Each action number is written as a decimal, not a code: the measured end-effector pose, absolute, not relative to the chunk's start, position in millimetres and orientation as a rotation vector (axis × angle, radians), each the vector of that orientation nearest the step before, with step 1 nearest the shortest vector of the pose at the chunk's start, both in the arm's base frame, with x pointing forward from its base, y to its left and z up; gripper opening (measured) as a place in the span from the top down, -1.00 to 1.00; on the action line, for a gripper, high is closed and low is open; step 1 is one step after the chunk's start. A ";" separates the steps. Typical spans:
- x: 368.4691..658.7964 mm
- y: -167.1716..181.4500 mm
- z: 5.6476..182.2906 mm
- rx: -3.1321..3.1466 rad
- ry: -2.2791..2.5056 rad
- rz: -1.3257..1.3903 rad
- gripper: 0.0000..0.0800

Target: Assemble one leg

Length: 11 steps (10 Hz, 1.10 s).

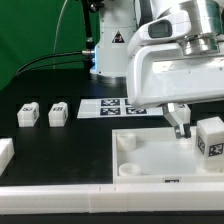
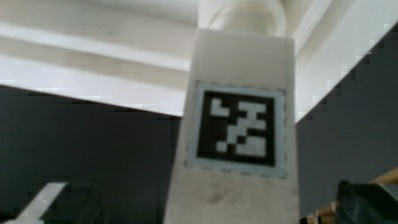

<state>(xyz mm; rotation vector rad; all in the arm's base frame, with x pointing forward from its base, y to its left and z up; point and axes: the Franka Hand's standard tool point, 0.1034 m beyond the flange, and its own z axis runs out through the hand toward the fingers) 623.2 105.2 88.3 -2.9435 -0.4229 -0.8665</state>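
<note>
One leg (image 1: 210, 138), a chunky white block with a black-and-white tag, stands at the exterior view's right on the large white panel (image 1: 150, 158). My gripper (image 1: 195, 125) hangs over it, with one dark finger (image 1: 180, 123) showing just to the leg's left. In the wrist view the leg (image 2: 233, 120) runs up the middle between my fingertips (image 2: 356, 203), with a dark gap on each side, and its far end meets the panel (image 2: 107, 60). My gripper (image 2: 206, 205) is open around the leg. Two more legs (image 1: 28, 114) (image 1: 58, 114) lie at the left.
The marker board (image 1: 112, 106) lies behind the panel. Another white block (image 1: 5, 151) sits at the left edge. A long white ledge (image 1: 80, 196) runs along the front. The arm's base (image 1: 108, 50) stands at the back, with a green backdrop behind it.
</note>
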 end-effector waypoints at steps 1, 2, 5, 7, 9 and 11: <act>626.5 105.4 92.8 -2.955 -0.429 -0.816 -0.62; 629.6 102.9 95.5 -2.958 -0.431 -0.817 -0.62; 629.7 104.9 93.3 -3.021 -0.456 -0.393 -0.62; 631.3 105.0 91.7 -3.031 -0.451 -0.135 -0.62; 633.6 107.3 92.2 -3.021 -0.452 0.063 -0.62; 633.7 106.1 89.3 -3.020 -0.451 0.069 -0.62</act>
